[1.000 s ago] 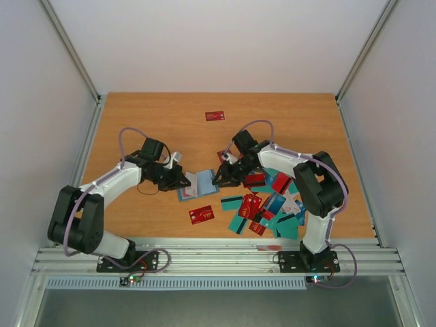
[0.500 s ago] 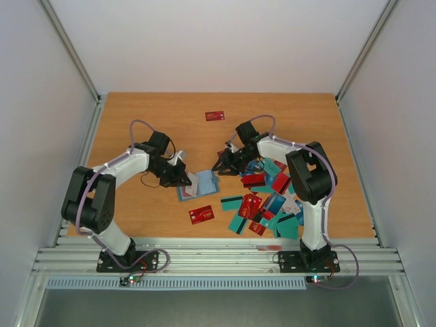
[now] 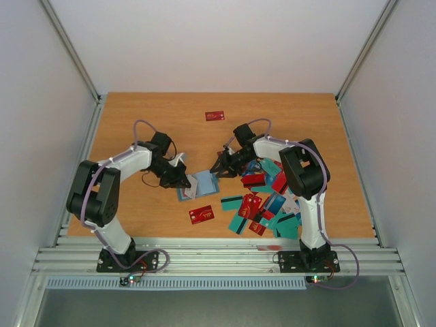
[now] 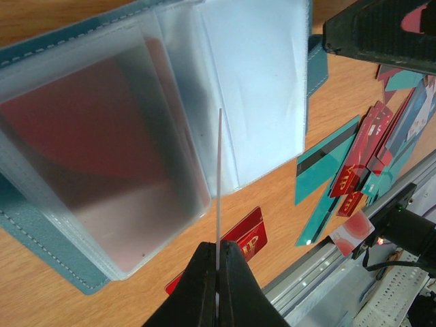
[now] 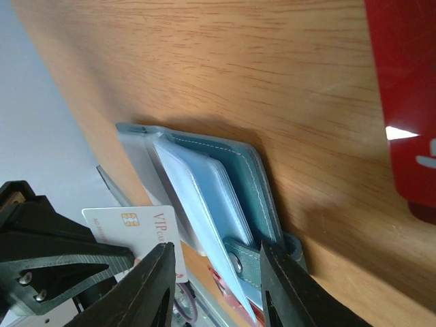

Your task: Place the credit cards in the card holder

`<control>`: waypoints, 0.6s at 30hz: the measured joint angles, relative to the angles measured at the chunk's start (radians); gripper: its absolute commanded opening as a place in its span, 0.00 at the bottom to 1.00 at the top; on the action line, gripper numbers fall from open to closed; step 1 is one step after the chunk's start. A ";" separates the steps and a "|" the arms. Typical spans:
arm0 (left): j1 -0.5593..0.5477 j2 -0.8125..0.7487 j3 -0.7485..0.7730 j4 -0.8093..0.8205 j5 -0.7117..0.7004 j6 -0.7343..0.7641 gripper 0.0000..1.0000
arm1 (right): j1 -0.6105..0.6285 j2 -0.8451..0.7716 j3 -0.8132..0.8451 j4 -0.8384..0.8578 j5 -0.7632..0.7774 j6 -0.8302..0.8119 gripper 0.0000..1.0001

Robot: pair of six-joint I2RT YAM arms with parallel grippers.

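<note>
The card holder (image 3: 199, 185) lies open on the table, its clear sleeves fanned out (image 4: 136, 136), one with a red card inside. My left gripper (image 3: 179, 178) is at its left edge, shut (image 4: 218, 246) on a white VIP card (image 5: 136, 228), which is edge-on (image 4: 219, 170) over the sleeves. My right gripper (image 3: 220, 170) is at the holder's right edge, open (image 5: 218, 286), with its fingers on either side of the snap strap (image 5: 238, 262). Loose credit cards (image 3: 266, 204), red, teal and blue, are piled to the right.
One red card (image 3: 201, 214) lies just in front of the holder, also in the left wrist view (image 4: 238, 238). Another red card (image 3: 214, 116) lies alone at the back. The metal rail (image 3: 218, 255) runs along the near edge. White walls close in both sides.
Both arms' elbows have swung inward, away from the near rail, while the grippers stay at the holder. My left gripper has shifted slightly toward the holder with the white card.
</note>
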 measured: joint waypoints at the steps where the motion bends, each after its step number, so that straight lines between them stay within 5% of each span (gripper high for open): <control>1: 0.000 0.004 0.000 0.000 0.000 0.001 0.00 | 0.000 0.001 0.000 0.000 -0.002 0.000 0.36; 18: 0.000 0.042 -0.004 0.019 0.033 0.025 0.00 | 0.000 0.023 0.001 -0.002 -0.027 -0.001 0.36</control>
